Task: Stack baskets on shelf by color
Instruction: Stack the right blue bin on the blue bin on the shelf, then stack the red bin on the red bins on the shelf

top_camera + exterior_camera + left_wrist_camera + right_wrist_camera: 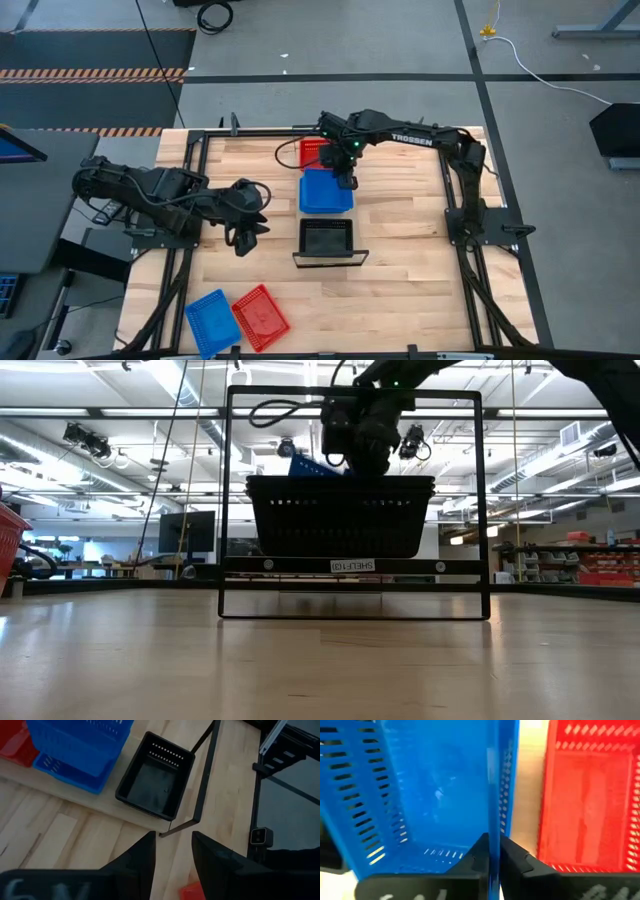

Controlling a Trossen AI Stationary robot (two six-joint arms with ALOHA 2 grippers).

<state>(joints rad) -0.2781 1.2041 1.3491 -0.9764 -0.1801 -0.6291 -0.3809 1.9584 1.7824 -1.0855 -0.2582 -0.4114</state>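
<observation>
high view: right gripper (pixel 346 180) over blue basket (pixel 326 190) on shelf (pixel 330 258), between red basket (pixel 313 153) and black basket (pixel 326 238). left wrist: left gripper (pixel 172 851) parted, empty. right wrist: fingers clamp the blue wall; thin-edge grip could slip, tilting the basket.

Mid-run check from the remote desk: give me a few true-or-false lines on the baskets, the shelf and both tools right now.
1. The right tool grips a blue basket's wall. True.
2. The black basket sits on the shelf. True.
3. The left tool holds a red basket. False: it is open and empty, above the table.
4. Two loose baskets, blue and red, lie at the table's near-left corner. True.
5. A red basket is stacked inside the black one. False: the black one is empty.
</observation>
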